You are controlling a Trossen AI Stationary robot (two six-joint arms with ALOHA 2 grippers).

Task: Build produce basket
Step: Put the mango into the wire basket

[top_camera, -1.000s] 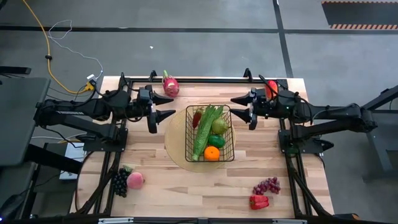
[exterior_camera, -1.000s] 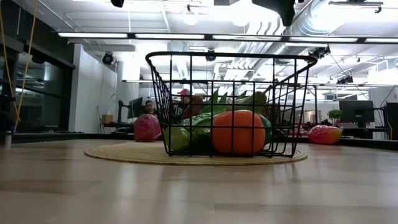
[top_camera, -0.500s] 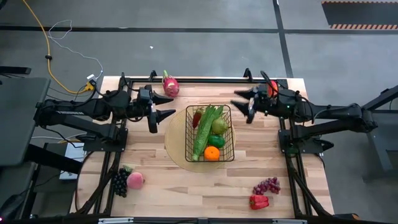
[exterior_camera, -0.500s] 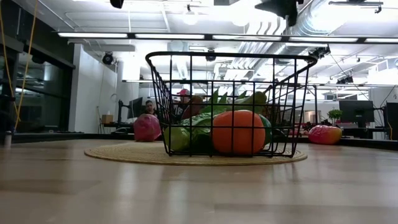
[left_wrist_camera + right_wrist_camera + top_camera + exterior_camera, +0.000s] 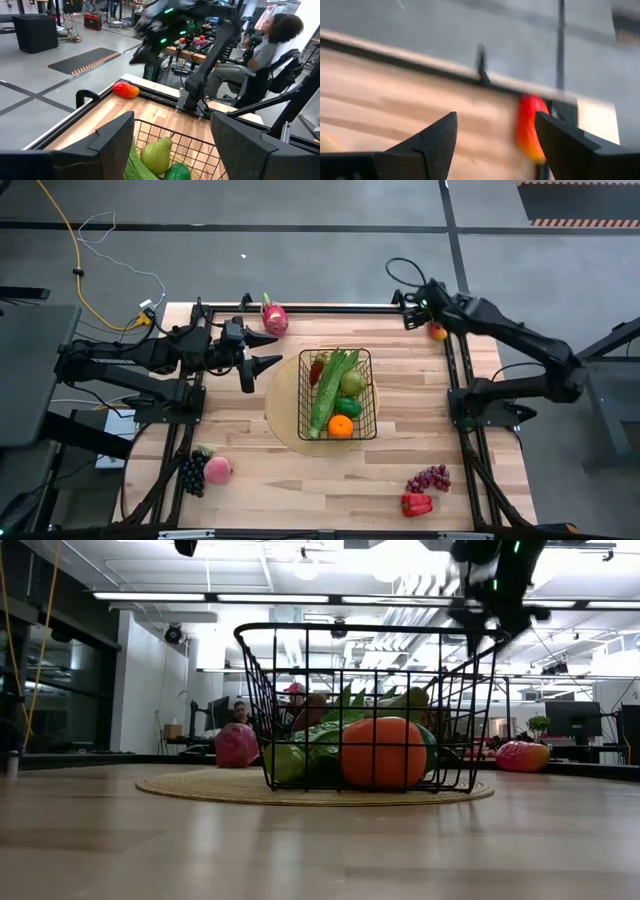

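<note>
Basket sits mid-bench on a round mat, bare wood all round; right hand gapes empty near the far edge; left hand gapes empty beside the mat.

No readable text, labels, brands, numbers or signs anywhere.

Two arms, matte black throughout, built of chunky jointed segments. Left gripper: two pointed black fingers, wedge-shaped, flat angular faces. Right gripper: same black build; thin black cable loops off the wrist, upper middle of the high frame. Small green indicator lights glow on the right arm's wrist housing.
</note>
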